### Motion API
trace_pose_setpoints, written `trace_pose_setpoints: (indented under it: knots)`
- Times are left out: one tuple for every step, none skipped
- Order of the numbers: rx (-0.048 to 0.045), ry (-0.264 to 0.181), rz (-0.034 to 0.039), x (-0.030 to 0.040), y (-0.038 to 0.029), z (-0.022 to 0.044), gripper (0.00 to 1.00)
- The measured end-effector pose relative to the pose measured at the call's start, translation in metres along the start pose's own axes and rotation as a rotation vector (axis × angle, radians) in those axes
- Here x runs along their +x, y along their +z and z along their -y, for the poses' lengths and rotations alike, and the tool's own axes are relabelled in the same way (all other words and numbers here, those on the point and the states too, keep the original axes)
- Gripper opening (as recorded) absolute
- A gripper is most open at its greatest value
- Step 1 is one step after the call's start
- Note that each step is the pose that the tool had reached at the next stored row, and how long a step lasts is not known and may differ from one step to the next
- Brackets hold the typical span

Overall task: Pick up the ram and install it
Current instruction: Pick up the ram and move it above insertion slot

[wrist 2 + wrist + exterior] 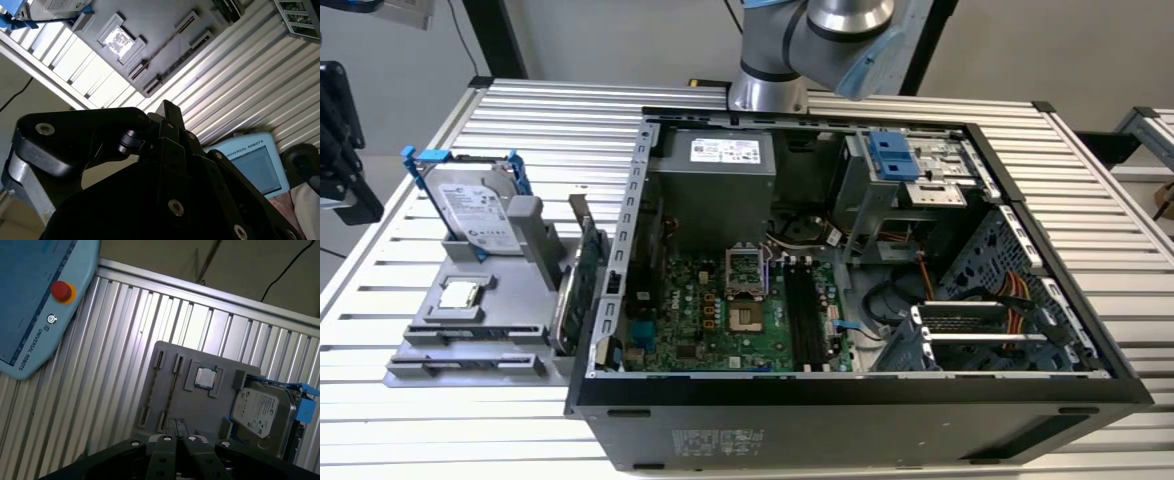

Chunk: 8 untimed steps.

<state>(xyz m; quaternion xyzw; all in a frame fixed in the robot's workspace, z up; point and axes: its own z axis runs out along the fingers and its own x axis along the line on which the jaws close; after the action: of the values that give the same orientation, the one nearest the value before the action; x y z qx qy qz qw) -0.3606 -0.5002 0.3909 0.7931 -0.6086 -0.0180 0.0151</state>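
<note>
Ram (172, 384) is not in the gripper (176, 425): its fingers (168, 431) sit pressed together, empty, well clear of the grey holder (200, 407) where the stick stands on edge (beside the computer case (854, 397)). Probably light, stiff, fragile; grip its long upper edge.

The desk (440, 130) is shiny silver with long straight stripes, and the tray (467, 350) is plain grey. The hard drive (470, 215) is silver with a blue frame, and the computer case (854, 425) is black with a green board (707, 320) inside. The gripper (176, 426) is black, and the tablet (35, 295) is light blue with a red button (61, 291).
</note>
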Motion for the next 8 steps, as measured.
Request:
trace_pose_setpoints:
  knots:
    - [0.0000, -0.005, -0.0002, 0.0000, 0.0000, 0.0000, 0.00]
    - [-0.0001, -0.010, -0.0004, 0.0000, 0.0000, 0.0000, 0.00]
    - [-0.0001, -0.015, -0.0006, 0.0000, 0.0001, 0.0000, 0.00]
    - [-0.0001, -0.020, -0.0009, 0.0000, 0.0001, 0.0000, 0.00]
    - [-0.0003, -0.025, -0.0011, 0.0000, 0.0000, 0.0000, 0.00]
    - [-0.0003, -0.029, -0.0014, 0.0000, 0.0000, 0.0000, 0.00]
    - [-0.0004, -0.034, -0.0016, 0.0000, 0.0000, 0.0000, 0.00]
    - [-0.0004, -0.038, -0.0017, 0.0000, 0.0000, 0.0000, 0.00]
